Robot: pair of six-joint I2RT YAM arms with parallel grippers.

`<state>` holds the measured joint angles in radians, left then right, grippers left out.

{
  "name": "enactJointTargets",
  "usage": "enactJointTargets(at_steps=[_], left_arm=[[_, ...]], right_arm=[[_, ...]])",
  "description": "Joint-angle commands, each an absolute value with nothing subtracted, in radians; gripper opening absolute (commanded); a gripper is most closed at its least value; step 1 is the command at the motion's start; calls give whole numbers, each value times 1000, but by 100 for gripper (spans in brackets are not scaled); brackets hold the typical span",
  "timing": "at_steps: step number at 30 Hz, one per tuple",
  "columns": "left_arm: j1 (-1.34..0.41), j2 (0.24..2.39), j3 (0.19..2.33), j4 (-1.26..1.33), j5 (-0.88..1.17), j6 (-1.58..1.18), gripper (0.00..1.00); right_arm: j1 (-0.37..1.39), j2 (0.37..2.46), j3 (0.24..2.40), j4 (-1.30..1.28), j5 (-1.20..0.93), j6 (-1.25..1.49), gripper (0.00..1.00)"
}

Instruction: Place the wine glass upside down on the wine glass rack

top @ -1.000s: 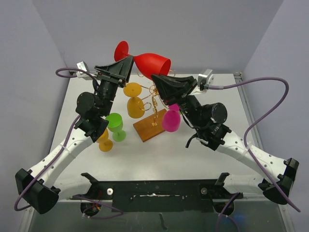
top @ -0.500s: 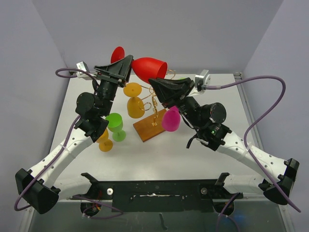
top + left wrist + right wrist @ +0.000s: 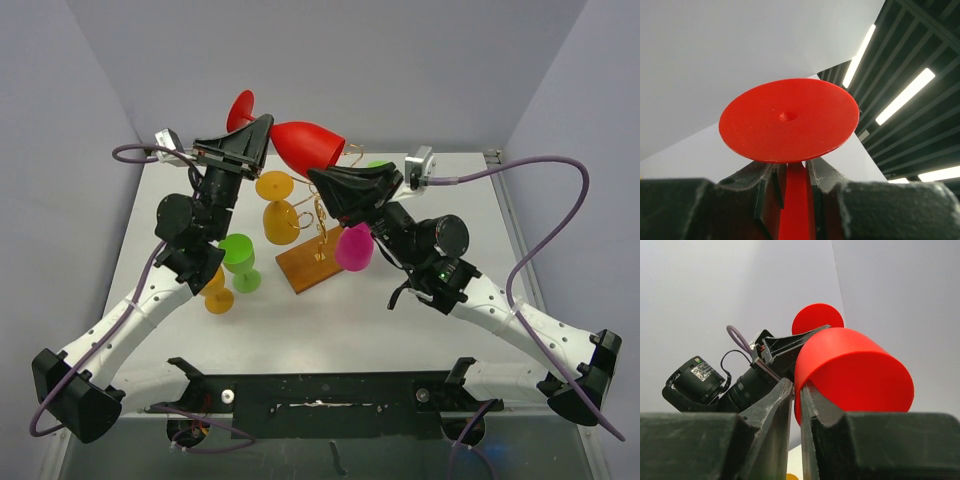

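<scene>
The red wine glass (image 3: 308,146) is held in the air above the back of the table, lying almost level, foot to the left and bowl to the right. My left gripper (image 3: 264,128) is shut on its stem (image 3: 796,200) just under the round foot (image 3: 789,119). My right gripper (image 3: 319,178) is closed on the bowl's rim (image 3: 801,390), one finger outside and one inside the bowl (image 3: 855,371). The gold wire wine glass rack (image 3: 320,212) stands on its brown wooden base (image 3: 310,267) below the glass.
An orange glass (image 3: 279,212) and a pink glass (image 3: 353,249) hang upside down on the rack. A green glass (image 3: 240,259) and a yellow-orange glass (image 3: 216,292) stand on the table to the rack's left. Grey walls close in the back and sides.
The red glass has shifted slightly left, its bowl dipping lower. The right gripper has followed left, staying at the rim. The left gripper has just closed on the stem.
</scene>
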<state>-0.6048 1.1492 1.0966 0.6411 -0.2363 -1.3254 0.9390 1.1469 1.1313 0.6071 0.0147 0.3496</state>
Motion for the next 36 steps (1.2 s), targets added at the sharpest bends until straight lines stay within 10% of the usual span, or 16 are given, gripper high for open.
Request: enactJointTargets(at_steps=[1,6,12,36], left_arm=[[-602,1121,1093,706,-237,-1297,0],[-595,1095,1092,699,-172,-1194,0],[-557,1023,1118,562,70,-945,0],[-519,718,868,265,811,-308,0]], right_arm=[[948,1104,1131,611,17,369,17],[947,1054,1171,401,49,383,52],[947,974,1253,-3,33,339,66],[949,1049,1329,-19,-133,572,78]])
